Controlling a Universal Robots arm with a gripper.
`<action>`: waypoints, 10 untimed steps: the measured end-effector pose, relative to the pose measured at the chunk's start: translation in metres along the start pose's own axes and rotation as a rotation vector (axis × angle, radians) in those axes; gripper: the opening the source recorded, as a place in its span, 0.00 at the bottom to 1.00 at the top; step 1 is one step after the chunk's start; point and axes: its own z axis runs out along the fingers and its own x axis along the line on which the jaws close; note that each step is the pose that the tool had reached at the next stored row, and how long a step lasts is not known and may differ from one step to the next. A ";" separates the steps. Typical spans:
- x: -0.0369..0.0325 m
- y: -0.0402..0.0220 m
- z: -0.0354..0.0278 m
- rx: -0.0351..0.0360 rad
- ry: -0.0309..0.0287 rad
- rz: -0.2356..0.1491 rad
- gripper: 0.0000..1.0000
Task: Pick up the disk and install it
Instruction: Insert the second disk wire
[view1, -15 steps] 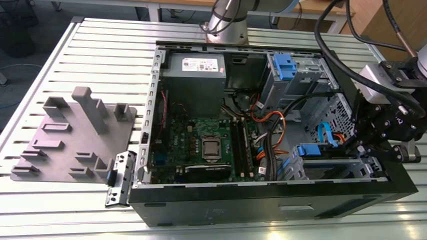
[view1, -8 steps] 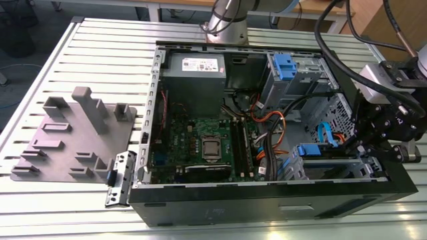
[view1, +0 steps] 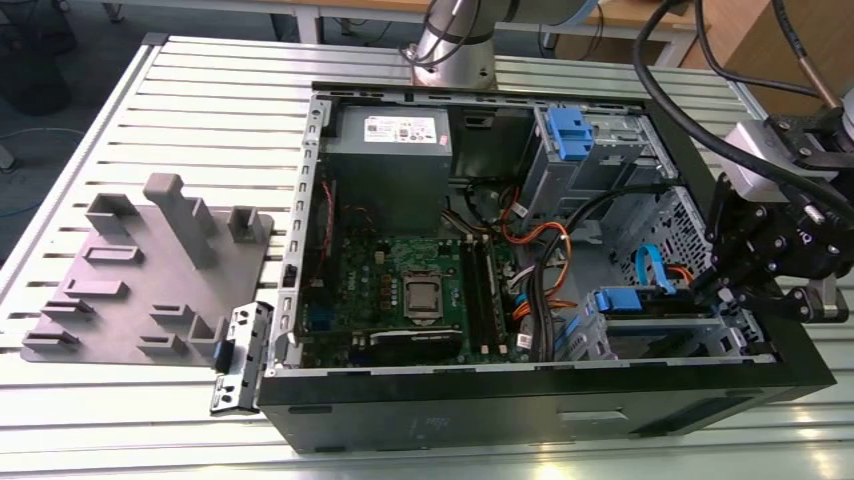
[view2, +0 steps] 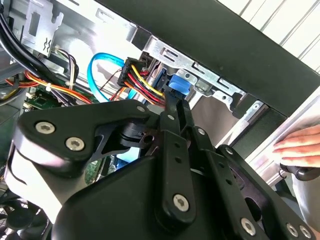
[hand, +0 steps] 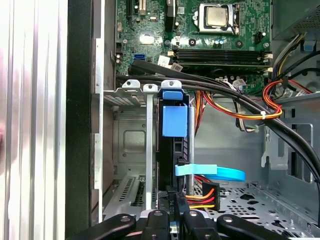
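The disk (view1: 625, 300) stands on edge in the drive cage at the near corner of the open computer case, on the exterior view's right. Its blue rail tab (hand: 174, 120) faces the camera in the first wrist view, with the dark disk edge below it. My gripper (view1: 721, 290) hangs over that corner of the case. In both wrist views its fingers are drawn together to a narrow tip (hand: 172, 202) that sits against the end of the disk, just short of the blue tab (view2: 177, 85). Nothing shows between the fingers (view2: 172, 107).
A blue data cable (hand: 215, 173) and a red-yellow power plug (hand: 207, 195) lie beside the disk. Thick black cables (hand: 225, 92) cross the motherboard (view1: 400, 285). The grey power-supply box (view1: 394, 140) and an upright blue latch (view1: 571, 135) stand at the back. A grey fixture plate (view1: 147, 270) lies on the exterior view's left. A person's hand (view2: 300, 145) rests near the case.
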 end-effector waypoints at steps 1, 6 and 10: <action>0.0000 0.0000 0.0000 0.0000 -0.0001 0.000 0.17; 0.0000 0.0000 0.0000 0.0000 -0.0004 0.000 0.17; 0.0001 0.0000 -0.0001 0.0000 -0.0024 0.000 0.17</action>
